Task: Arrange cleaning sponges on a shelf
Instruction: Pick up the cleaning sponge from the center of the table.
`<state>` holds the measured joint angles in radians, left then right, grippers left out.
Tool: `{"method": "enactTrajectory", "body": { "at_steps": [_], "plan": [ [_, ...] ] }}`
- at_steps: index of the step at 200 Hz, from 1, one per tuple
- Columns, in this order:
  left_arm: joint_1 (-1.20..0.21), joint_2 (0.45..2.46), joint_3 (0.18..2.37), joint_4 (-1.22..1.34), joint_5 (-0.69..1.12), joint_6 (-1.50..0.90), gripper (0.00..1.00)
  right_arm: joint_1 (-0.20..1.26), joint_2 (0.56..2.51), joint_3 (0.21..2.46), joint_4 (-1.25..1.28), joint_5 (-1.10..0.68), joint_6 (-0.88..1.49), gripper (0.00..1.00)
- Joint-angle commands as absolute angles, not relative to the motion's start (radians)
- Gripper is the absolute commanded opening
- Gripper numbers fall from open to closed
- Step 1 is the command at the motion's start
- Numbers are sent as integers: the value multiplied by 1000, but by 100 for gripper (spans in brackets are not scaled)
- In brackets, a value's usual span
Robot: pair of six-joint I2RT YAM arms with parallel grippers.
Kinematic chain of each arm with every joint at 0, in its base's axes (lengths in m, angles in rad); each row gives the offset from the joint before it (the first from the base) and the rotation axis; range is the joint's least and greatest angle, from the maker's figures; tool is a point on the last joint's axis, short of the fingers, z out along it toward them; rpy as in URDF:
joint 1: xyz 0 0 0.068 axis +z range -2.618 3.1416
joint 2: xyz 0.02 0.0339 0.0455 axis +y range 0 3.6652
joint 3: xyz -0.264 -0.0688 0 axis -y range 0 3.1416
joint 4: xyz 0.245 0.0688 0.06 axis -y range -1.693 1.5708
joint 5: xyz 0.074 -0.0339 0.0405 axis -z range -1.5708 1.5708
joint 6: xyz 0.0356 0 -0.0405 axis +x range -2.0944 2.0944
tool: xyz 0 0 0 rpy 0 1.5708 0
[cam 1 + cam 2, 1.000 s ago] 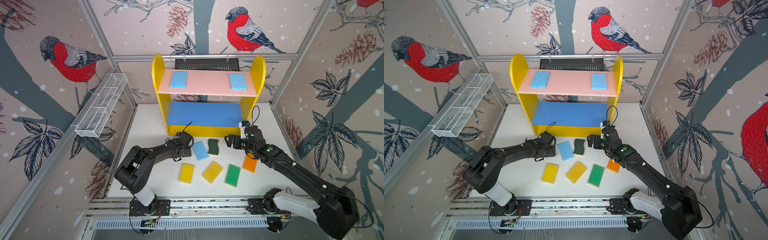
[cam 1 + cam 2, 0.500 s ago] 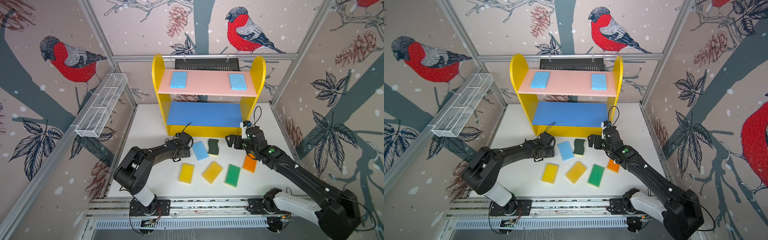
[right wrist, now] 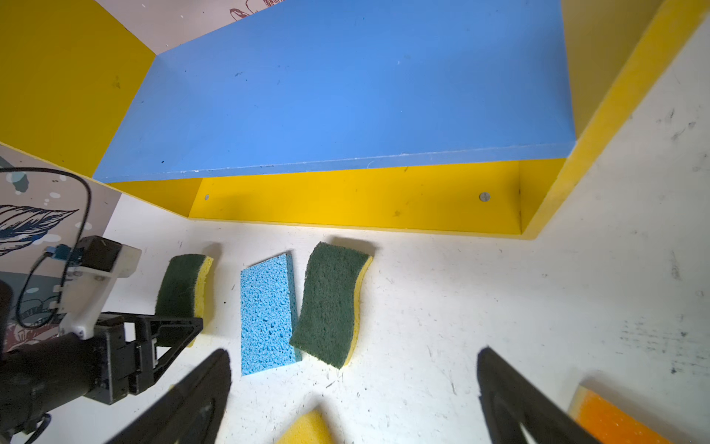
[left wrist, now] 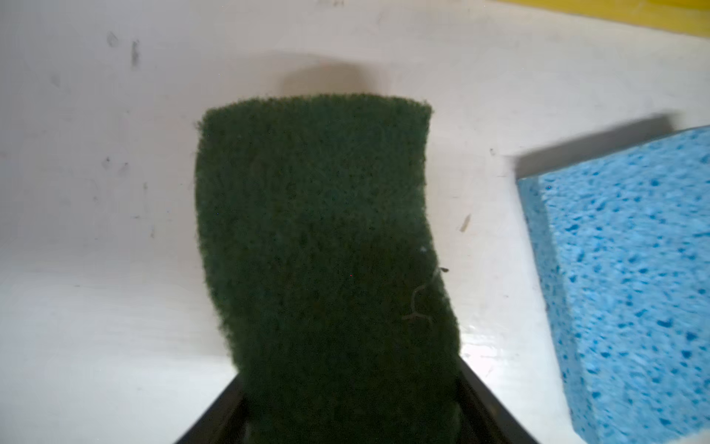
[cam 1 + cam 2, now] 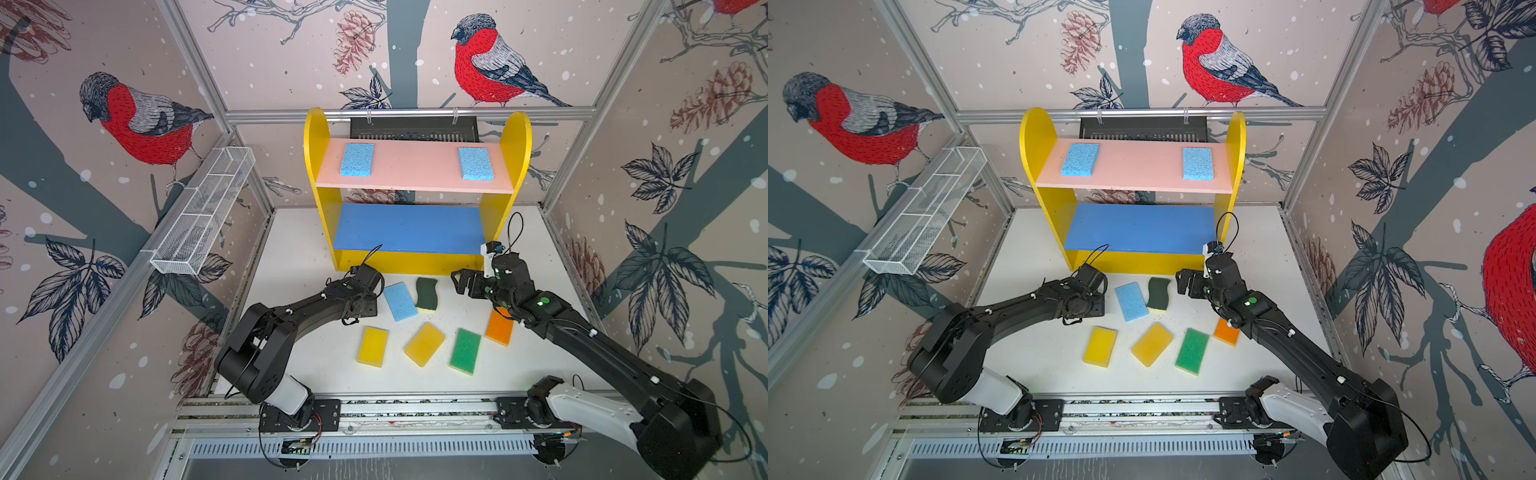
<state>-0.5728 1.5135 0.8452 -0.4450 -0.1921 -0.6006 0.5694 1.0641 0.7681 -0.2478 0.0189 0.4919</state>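
Note:
My left gripper (image 4: 353, 388) is shut on a dark-green, yellow-based sponge (image 4: 315, 215), low over the table in front of the shelf (image 5: 316, 166); the wrist hides this sponge in both top views. To its right lie a light blue sponge (image 5: 400, 301) and a second dark-green wavy one (image 5: 427, 294), touching at one corner. My right gripper (image 3: 353, 399) stands open over bare table beside them. Nearer the front lie two yellow sponges (image 5: 373, 346) (image 5: 424, 343), a green one (image 5: 465, 351) and an orange one (image 5: 500, 327). Two light blue sponges (image 5: 356, 160) (image 5: 475, 163) sit on the pink top board.
The shelf's blue middle board (image 5: 409, 226) carries nothing. A white wire basket (image 5: 203, 216) hangs on the left wall. A black vent panel (image 5: 413, 129) sits behind the shelf. Metal frame posts close in the white table (image 5: 299, 257).
The left jaws have closed onto the dark-green sponge. The right gripper has shifted slightly and stays open. The other sponges have not moved.

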Motion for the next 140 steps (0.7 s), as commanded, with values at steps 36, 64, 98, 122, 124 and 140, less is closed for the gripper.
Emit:
{"method": "enactTrajectory", "body": {
  "at_steps": [36, 64, 98, 122, 124, 140],
  "plan": [
    [-621, 1390, 935, -619, -255, -563, 67, 572, 1031, 772, -254, 34, 458, 99],
    [-663, 1337, 992, -702, -293, -575, 67, 571, 1016, 772, -253, 31, 451, 99],
    [-706, 1275, 1121, -782, -297, -573, 66, 571, 995, 773, -255, 23, 444, 100],
    [-729, 1251, 1207, -820, -293, -555, 66, 572, 972, 774, -256, 18, 444, 99],
    [-731, 1249, 1213, -825, -292, -554, 67, 571, 970, 773, -256, 17, 442, 99],
    [-749, 1250, 1281, -856, -298, -547, 66, 571, 951, 772, -258, 17, 439, 99]
  ]
}}
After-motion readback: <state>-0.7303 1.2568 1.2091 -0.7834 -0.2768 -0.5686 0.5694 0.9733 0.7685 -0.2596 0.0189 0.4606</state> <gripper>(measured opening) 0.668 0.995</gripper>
